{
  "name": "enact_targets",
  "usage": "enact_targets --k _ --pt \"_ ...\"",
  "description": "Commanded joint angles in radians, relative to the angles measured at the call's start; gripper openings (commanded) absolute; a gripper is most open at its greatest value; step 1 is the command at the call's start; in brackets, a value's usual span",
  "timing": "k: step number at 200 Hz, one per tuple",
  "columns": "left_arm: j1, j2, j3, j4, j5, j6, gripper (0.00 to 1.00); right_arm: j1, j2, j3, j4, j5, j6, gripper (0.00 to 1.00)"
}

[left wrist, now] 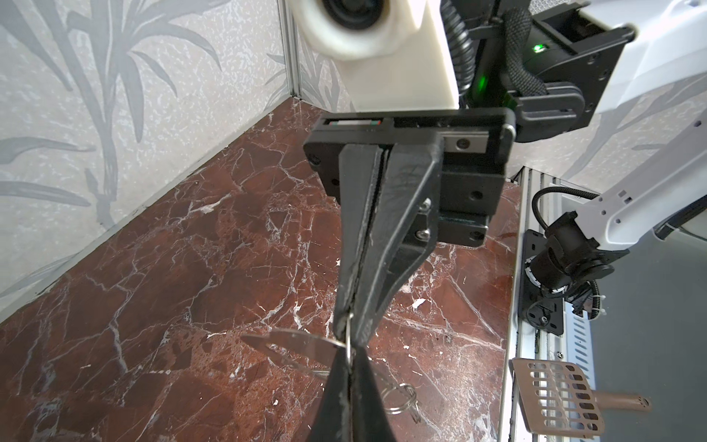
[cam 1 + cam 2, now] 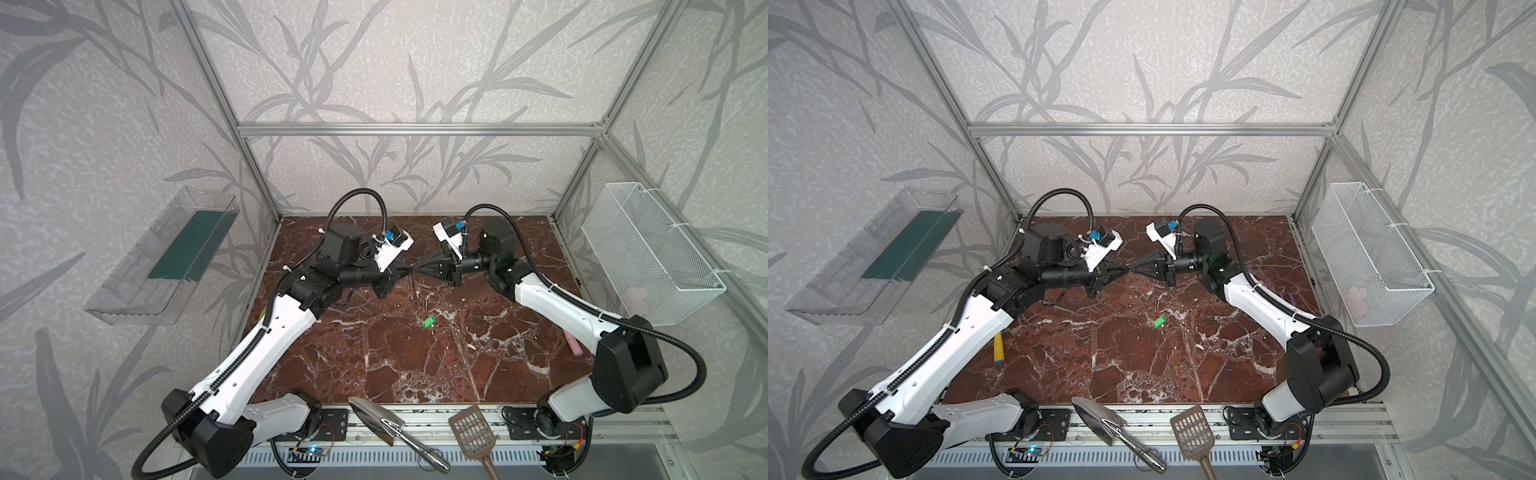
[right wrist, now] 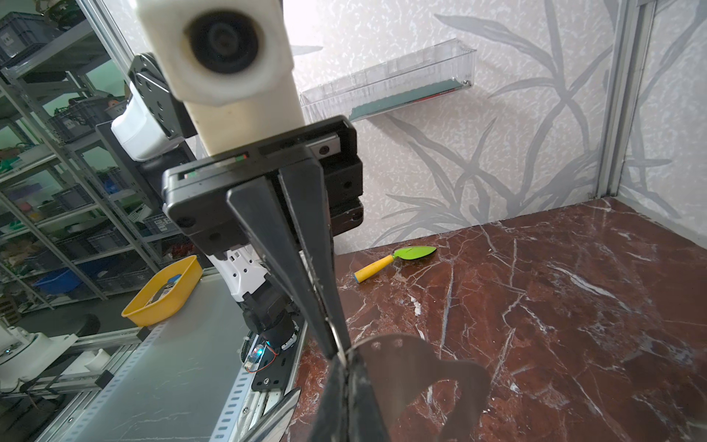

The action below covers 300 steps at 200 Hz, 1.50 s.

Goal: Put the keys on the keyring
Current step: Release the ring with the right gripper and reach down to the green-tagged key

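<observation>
Left hand [image 2: 1124,271] and right hand [image 2: 1135,269], tips meeting, clenched my keyring [image 1: 349,346] above open bench [image 2: 1100,357]; the key [image 2: 1159,322] lay apart, nearer its front edge.

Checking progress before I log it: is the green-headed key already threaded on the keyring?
No, the green key lies loose on the marble table, well apart from the keyring.

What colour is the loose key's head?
Bright green; the key shows best in a top view.

No readable text, labels or numbers anywhere.
</observation>
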Motion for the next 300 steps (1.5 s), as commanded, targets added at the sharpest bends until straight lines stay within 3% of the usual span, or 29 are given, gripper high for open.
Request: enact_targets --k 1,7,18,45,113,173,191,234,300 --pt "-0.003 0.006 0.015 0.071 -0.083 -0.029 0.0 0.011 0.004 0.019 -0.052 0.007 -0.026 0.17" --pt "-0.004 0.011 0.026 0.063 -0.102 -0.044 0.0 0.009 0.002 0.021 -0.071 0.025 -0.034 0.28" --pt "-0.005 0.028 0.049 0.036 -0.147 -0.073 0.0 0.003 -0.007 0.02 -0.101 0.079 -0.053 0.38" --pt "-0.006 0.09 0.127 -0.073 -0.272 -0.147 0.0 -0.013 -0.037 0.0 -0.181 0.217 -0.106 0.46" --pt "-0.017 0.172 0.208 -0.233 -0.403 -0.272 0.0 -0.011 -0.105 -0.074 -0.412 0.64 -0.138 0.48" --pt "-0.022 0.166 0.13 -0.154 -0.5 -0.283 0.0 0.085 -0.098 -0.252 -0.451 0.844 -0.076 0.47" --pt "-0.022 0.165 0.107 -0.117 -0.504 -0.289 0.0 0.13 -0.078 -0.288 -0.45 0.864 -0.072 0.46" --pt "-0.022 0.158 0.057 -0.088 -0.6 -0.275 0.0 0.183 0.028 -0.312 -0.431 0.822 -0.083 0.32" --pt "-0.022 0.154 0.023 -0.098 -0.601 -0.3 0.0 0.187 0.169 -0.252 -0.446 0.829 -0.069 0.29"
